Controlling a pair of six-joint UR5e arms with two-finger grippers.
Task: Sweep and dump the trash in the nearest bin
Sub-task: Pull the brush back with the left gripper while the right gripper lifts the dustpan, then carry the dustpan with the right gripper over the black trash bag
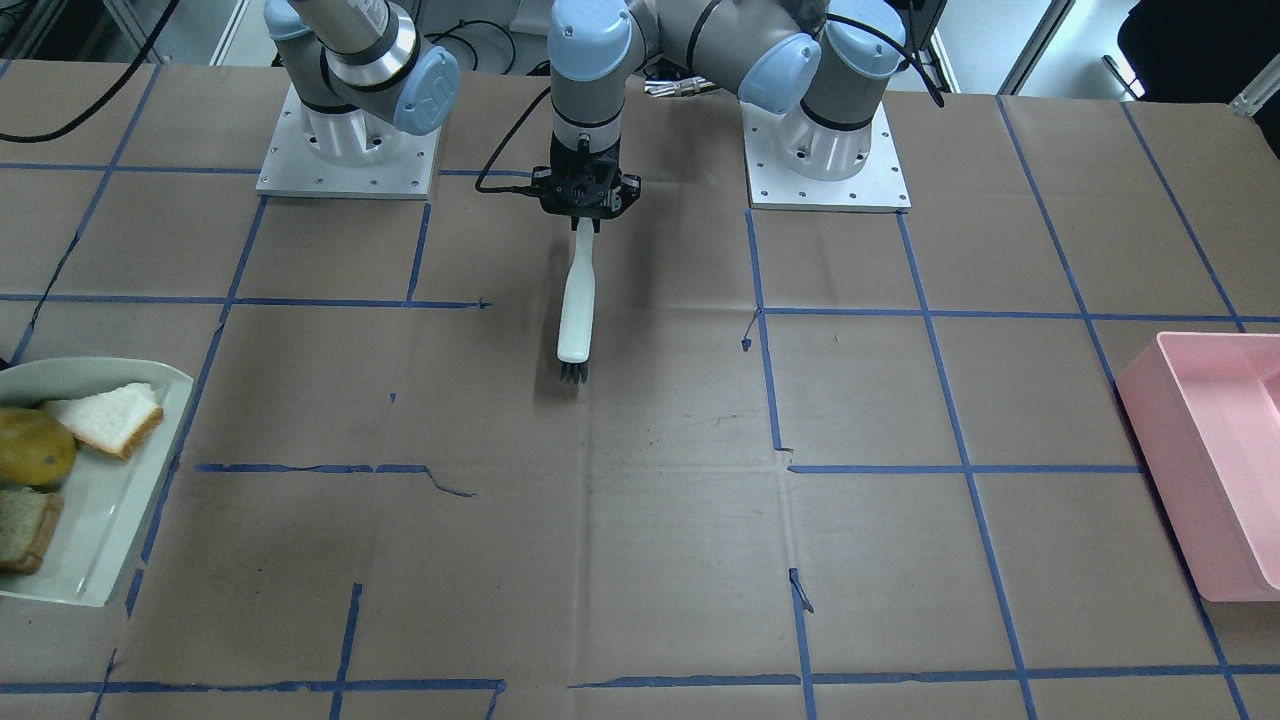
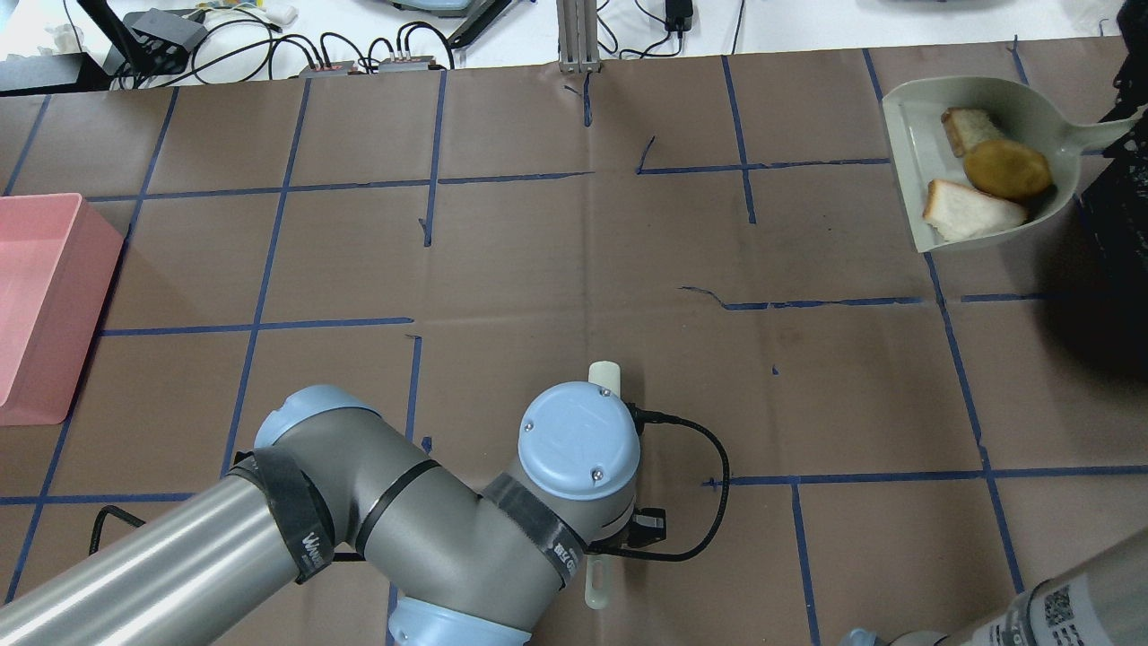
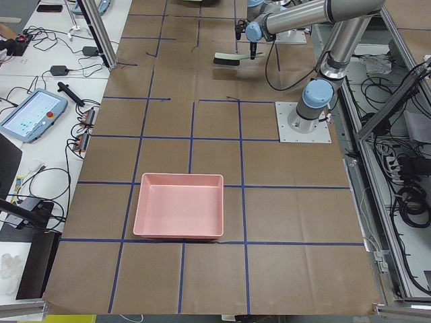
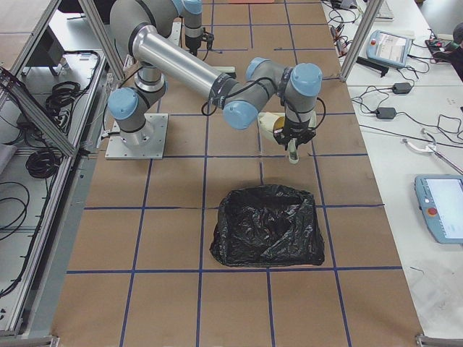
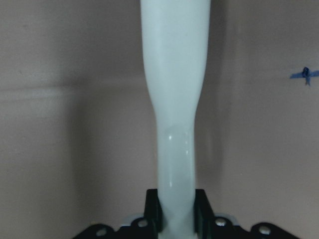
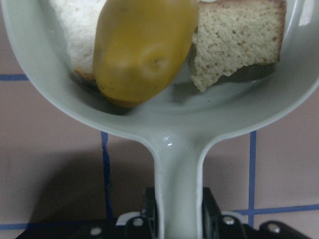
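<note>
Wrist views show left gripper (image 5: pixel 175 209) clamping brush (image 5: pixel 174 99), right gripper (image 6: pixel 178 209) clamping dustpan (image 6: pixel 174 130); overhead shows both.

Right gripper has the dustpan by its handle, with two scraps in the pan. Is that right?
Not quite. The right gripper does hold the dustpan by its handle, but the pan holds three scraps, not two: a yellow lump, a white slice and a tan chunk. The right wrist view shows all three.
</note>
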